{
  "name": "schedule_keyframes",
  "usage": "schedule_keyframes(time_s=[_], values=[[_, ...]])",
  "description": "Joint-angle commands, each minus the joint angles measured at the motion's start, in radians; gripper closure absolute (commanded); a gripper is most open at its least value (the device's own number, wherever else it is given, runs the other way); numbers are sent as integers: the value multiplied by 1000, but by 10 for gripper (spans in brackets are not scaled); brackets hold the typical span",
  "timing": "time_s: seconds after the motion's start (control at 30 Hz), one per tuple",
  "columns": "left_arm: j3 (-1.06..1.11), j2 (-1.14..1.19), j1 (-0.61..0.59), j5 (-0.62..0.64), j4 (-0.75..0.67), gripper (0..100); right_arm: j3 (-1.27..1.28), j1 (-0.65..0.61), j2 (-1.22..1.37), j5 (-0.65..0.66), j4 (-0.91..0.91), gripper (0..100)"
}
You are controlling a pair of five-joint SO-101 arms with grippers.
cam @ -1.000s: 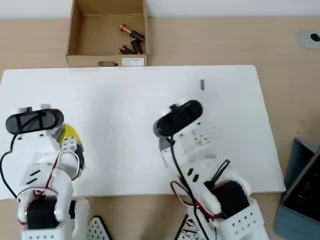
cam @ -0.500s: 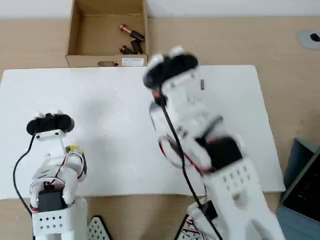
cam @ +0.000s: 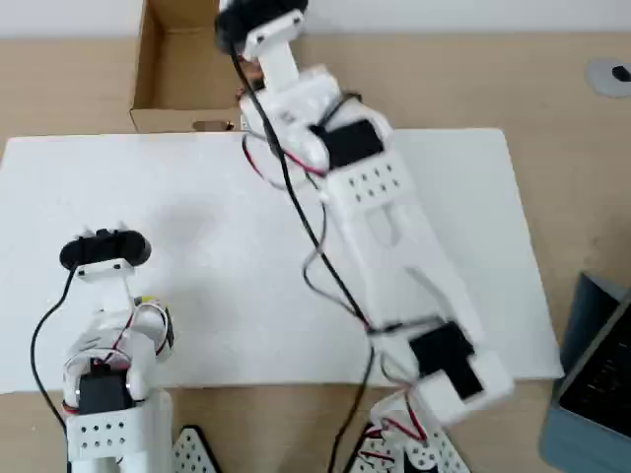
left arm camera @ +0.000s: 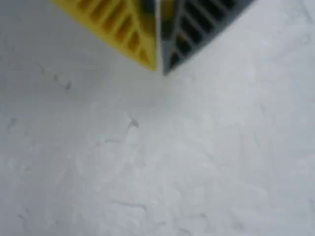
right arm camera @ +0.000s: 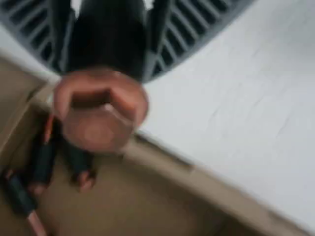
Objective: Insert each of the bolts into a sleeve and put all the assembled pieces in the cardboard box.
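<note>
My right gripper (right arm camera: pixel 106 69) is shut on an assembled piece: a black sleeve with a copper bolt head (right arm camera: pixel 101 110) sticking out toward the camera. It hangs over the cardboard box (right arm camera: pixel 197 184), just inside its near wall. Three assembled pieces (right arm camera: pixel 44 160) lie on the box floor below. In the high view the right arm (cam: pixel 340 158) stretches across the white foam board (cam: pixel 197 217) to the cardboard box (cam: pixel 146 74). My left gripper (left arm camera: pixel 158 64), one finger yellow and one grey, is shut and empty just above the board. The left arm (cam: pixel 104 251) stands at the near left.
A grey case (cam: pixel 596 374) sits off the board at the right edge. A grey disc (cam: pixel 611 74) lies on the wooden table at the far right. The board's left and middle lie open between the arms.
The right arm has swung from the middle of the board out to the box, carrying the piece. The left arm shifted a little early on, then stayed still.
</note>
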Motion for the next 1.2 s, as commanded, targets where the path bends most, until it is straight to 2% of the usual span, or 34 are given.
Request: schedule_keyframes(time_s=[0.0, 0.43, 0.73, 1.07, 1.17], values=[[-3, -7, -11, -5, -5, 997, -239, 27, 147, 34, -69, 989], [-5, -7, -12, 2, -2, 997, -849, 27, 753, 120, -75, 989], [-5, -7, -6, -3, -2, 997, -1230, 27, 1078, 201, -71, 987], [-5, -7, -5, -3, -2, 996, -1313, 27, 1167, 238, -69, 985], [-5, -7, -5, -3, -2, 996, -1308, 27, 1167, 238, -55, 938]])
